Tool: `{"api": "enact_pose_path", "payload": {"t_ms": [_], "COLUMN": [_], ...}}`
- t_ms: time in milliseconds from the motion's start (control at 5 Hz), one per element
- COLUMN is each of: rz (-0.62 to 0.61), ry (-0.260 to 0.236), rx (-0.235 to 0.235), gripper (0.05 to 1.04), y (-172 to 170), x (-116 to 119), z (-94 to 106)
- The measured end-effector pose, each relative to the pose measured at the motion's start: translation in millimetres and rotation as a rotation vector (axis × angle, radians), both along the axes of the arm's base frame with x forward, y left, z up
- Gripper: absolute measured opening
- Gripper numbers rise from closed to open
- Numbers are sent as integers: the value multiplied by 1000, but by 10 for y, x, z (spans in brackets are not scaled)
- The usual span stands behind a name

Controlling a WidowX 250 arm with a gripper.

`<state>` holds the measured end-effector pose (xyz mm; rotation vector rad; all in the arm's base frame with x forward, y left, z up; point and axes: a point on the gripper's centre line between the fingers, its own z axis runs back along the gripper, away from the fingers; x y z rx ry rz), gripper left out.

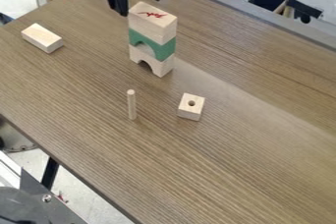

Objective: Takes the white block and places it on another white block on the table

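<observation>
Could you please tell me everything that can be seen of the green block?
The green block is an arch piece, evenly coloured and apparently painted wood, with a rounded cut-out that opens downward. It is the middle piece of the upright three-block stack on the table. Its underside rests on a pale, wood-coloured arch block, and a plain pale block with a red mark lies on top, hiding its upper face. It looks level, with no damage visible.
</observation>
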<state>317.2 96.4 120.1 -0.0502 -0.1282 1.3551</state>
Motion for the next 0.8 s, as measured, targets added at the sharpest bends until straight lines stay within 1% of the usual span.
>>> {"api": "enact_pose_path", "payload": {"t_ms": [200,400,600,800], "rz": [4,19,41,50], "ry": [-6,9,42,65], "rx": [-2,-9,-21,-28], "gripper": [999,950,665,540], "y": [-16,-17,-20,-11], "x": [16,46,37,51], "z": [0,-68,-155,-166]}}
